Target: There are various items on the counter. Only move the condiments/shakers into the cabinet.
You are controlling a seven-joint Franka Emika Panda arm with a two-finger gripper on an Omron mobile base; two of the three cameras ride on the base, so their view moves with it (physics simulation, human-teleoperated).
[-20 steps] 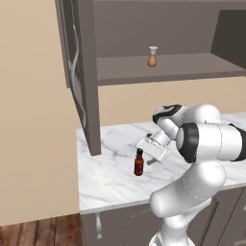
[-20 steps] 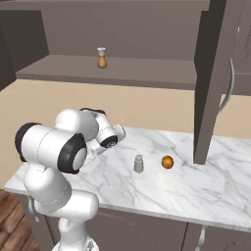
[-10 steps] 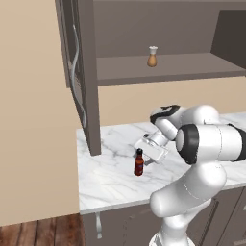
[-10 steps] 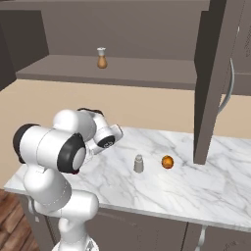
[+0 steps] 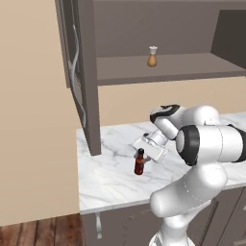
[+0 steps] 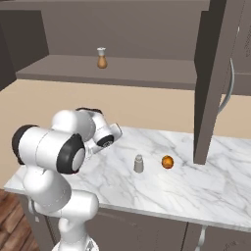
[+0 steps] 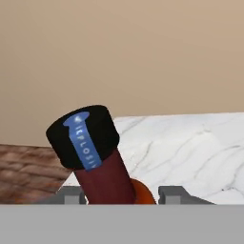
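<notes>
step in hand was the grab on the sauce bottle, upright on the counter near the front left. gripper sat right at its neck; in the hand view the bottle stood between the fingertips, which looked closed on it, bottle gripped as far as i could tell. tan shaker was on the cabinet shelf. grey shaker and orange fruit sat on the counter. next likely: lift, clear the open door.
</notes>
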